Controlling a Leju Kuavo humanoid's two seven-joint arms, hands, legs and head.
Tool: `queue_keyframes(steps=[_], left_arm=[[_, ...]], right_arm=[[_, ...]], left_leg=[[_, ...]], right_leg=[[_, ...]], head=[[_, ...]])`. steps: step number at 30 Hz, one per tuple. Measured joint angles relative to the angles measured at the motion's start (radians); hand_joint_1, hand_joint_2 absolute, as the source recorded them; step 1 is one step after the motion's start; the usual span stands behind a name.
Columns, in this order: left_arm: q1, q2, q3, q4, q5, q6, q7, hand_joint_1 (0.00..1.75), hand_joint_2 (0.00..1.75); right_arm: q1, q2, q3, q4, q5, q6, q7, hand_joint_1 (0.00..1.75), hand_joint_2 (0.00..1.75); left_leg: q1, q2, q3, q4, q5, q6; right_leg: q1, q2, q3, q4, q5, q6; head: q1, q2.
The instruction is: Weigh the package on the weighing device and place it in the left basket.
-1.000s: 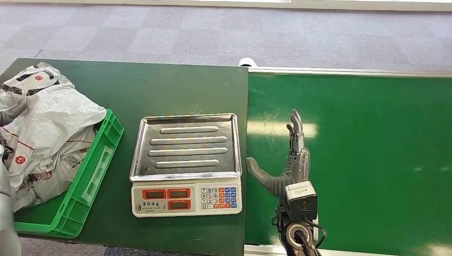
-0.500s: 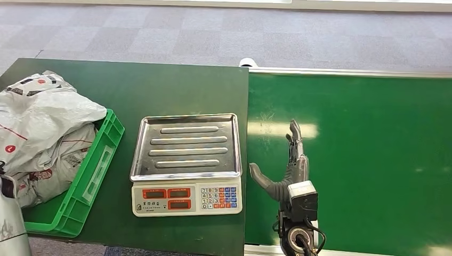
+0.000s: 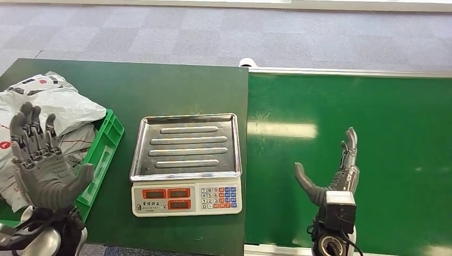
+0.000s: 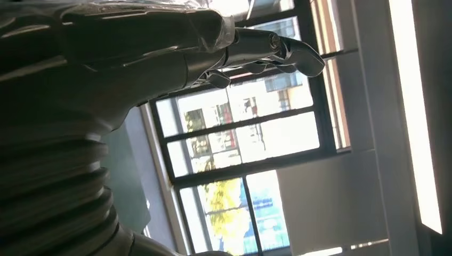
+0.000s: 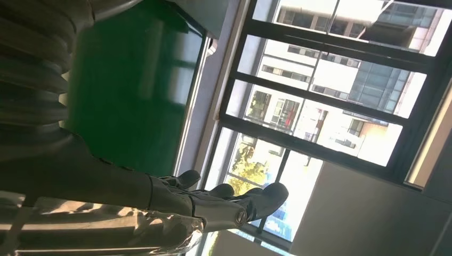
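Grey-white plastic packages [image 3: 64,109] with red and black print are piled in the green basket [image 3: 102,152] at the table's left end. The weighing scale [image 3: 185,162] stands in the middle, its steel tray bare. My left hand [image 3: 40,165] is raised near the basket's front corner, fingers spread upward, holding nothing. My right hand [image 3: 336,178] hovers over the green conveyor belt [image 3: 373,144], thumb out and fingers straight, empty. In the wrist views, the left hand [image 4: 160,48] and the right hand [image 5: 176,208] each stand against windows with nothing in them.
The dark green table [image 3: 149,85] meets the conveyor belt just right of the scale. Grey carpet floor [image 3: 213,32] lies beyond the table's far edge.
My left hand has risen into view beside the basket. My right hand has moved right and toward me, away from the scale. The top package has settled in the basket.
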Motion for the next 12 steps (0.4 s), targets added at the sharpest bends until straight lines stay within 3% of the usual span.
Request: queue_keyframes(steps=[4,12], left_arm=[[0.053,-0.062,-0.008,0.024,0.048,-0.129,0.031,0.00,1.75],[0.094,-0.119,0.009,0.136,0.153,-0.247,0.082,0.00,1.75]], right_arm=[[0.030,-0.005,-0.057,-0.032,-0.003,-0.009,-0.002,0.00,1.75],[0.081,-0.005,-0.154,-0.073,-0.024,-0.031,-0.022,0.00,1.75]], left_leg=[[0.000,0.000,0.000,0.000,0.000,0.000],[0.000,0.000,0.000,0.000,-0.001,0.000]], right_leg=[[0.000,0.000,0.000,0.000,0.000,0.000],[0.000,0.000,0.000,0.000,0.000,0.000]], head=[[0.000,0.000],[0.000,0.000]])
